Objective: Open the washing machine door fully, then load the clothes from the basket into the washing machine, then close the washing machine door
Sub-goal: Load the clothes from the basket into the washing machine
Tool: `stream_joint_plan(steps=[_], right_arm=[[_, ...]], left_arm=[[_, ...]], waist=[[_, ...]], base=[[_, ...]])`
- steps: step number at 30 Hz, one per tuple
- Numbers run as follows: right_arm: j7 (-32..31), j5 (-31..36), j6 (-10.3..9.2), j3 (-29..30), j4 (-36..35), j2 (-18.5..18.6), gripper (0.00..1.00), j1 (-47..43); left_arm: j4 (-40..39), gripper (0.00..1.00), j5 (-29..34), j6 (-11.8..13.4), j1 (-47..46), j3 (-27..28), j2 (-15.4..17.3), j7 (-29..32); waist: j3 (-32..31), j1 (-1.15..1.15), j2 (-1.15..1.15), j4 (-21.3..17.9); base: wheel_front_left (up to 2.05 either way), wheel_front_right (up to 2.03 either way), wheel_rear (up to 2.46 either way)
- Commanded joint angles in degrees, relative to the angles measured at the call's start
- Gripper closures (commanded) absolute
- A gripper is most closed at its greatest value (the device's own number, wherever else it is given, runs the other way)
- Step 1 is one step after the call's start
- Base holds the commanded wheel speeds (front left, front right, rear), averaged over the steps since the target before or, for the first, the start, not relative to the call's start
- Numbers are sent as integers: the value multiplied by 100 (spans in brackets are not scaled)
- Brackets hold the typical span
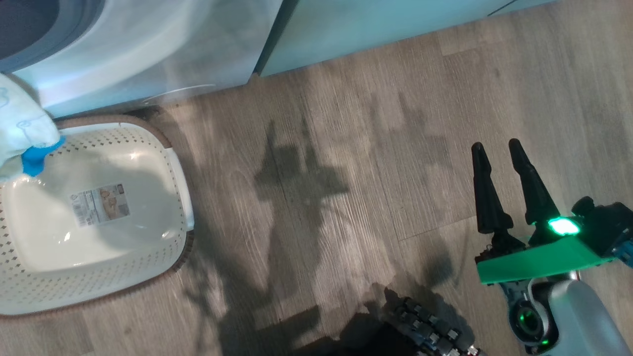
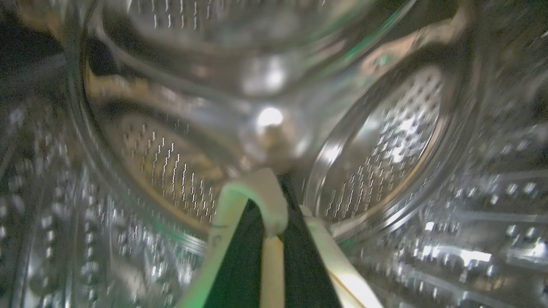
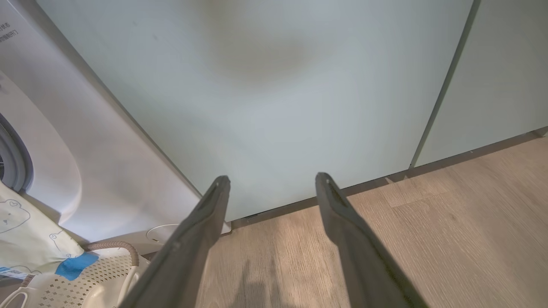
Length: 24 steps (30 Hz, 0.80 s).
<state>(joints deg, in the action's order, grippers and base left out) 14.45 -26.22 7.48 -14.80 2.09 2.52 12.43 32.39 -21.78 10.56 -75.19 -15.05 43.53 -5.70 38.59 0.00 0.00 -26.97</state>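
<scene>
My left gripper (image 2: 274,188) is inside the washing machine's steel drum (image 2: 385,141), shut on a pale strip of the clothes (image 2: 257,192) that loops over its fingertips. More of the pale yellow clothes (image 1: 22,131), with a blue patch, hangs at the left edge over the basket (image 1: 178,163), below the washing machine (image 1: 148,49) opening. The basket floor is bare apart from a label. In the right wrist view the clothes (image 3: 25,239) drape from the machine (image 3: 64,149) onto the basket (image 3: 85,278). My right gripper (image 1: 494,146) hovers open over the floor, well right of the basket. The door is out of view.
Pale green cabinets (image 1: 371,29) stand right of the machine, and my right gripper (image 3: 272,179) faces them (image 3: 278,107). Wood floor (image 1: 321,198) stretches between the basket and the right arm. Part of the robot's dark base (image 1: 425,326) shows at the bottom.
</scene>
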Motion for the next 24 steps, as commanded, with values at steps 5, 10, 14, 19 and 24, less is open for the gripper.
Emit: stream_joint_plan(steps=[5,10,14,19,24], right_arm=[[54,17,1,-72,-150,36,0,-1],[54,79,1,-19,-146,36,0,28],[54,129,1,-18,-114,36,0,59],[54,155,1,-40,-65,36,0,116],[54,186,1,-1,-35,36,0,123]], left_arm=[[286,100,-222,-146,79,129,154,208],[492,100,-399,-277,198,82,-8,320],[643,100,-576,-393,278,49,-154,527],[814,0,-707,-496,367,25,-240,595],[992,0,-824,-560,474,58,-336,397]], waist=[[0,0,0,87],[-11,0,0,199],[-29,0,0,289],[-68,0,0,352],[-190,0,0,388]], base=[[0,0,0],[0,0,0],[0,0,0],[0,0,0],[0,0,0]])
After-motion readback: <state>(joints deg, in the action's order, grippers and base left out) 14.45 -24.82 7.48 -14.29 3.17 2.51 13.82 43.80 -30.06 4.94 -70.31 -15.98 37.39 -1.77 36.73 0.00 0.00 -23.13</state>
